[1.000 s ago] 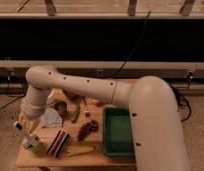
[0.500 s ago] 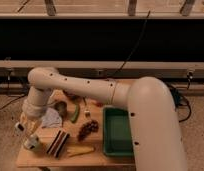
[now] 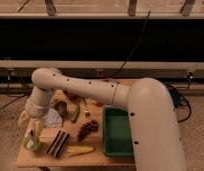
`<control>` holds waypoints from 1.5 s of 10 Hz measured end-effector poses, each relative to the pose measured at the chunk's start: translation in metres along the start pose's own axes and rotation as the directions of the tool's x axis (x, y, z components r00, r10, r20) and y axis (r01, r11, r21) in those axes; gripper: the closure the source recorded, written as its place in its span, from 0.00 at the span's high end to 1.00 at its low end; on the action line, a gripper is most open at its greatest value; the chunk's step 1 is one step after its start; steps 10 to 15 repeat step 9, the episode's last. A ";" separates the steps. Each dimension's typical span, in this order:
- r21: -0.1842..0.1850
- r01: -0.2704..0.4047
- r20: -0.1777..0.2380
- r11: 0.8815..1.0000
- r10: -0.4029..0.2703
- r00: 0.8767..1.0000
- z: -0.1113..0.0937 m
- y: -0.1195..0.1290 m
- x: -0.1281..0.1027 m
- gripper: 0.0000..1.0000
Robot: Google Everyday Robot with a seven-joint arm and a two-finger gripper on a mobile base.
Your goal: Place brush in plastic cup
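The robot's big white arm [image 3: 95,92] reaches from the right side over a small wooden table [image 3: 70,157] and bends down at the table's left end. The gripper [image 3: 31,125] hangs there, just above the plastic cup [image 3: 32,145], which is light green and stands near the front left corner of the table. A slim pale thing goes from the gripper down towards the mouth of the cup; this is a finger of the gripper, above the cup. If the gripper is clamped on the brush or has let it go, I cannot tell from where I stand, because the wrist covers that part.

Beside the cup, to its right, lies a dark block with stripes [image 3: 58,142], and to the right of this a yellow banana [image 3: 81,149]. A bunch of dark grapes [image 3: 88,129] lies near the middle of the table, and behind it a small metal fork [image 3: 87,109]. A green long vegetable [image 3: 75,113] lies between the fork and a small dark grey cup [image 3: 60,106]. A white piece like paper or cloth [image 3: 52,119] lies just under the arm. At the right side of the table sits a green tray [image 3: 115,145], partly under the robot's body.
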 end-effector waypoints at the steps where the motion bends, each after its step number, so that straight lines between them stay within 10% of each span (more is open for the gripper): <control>1: 0.000 0.000 0.000 1.000 0.000 1.000 0.000 0.000 0.000 0.61; 15: -0.001 -0.004 -0.004 1.000 0.004 1.000 -0.002 0.000 0.000 0.61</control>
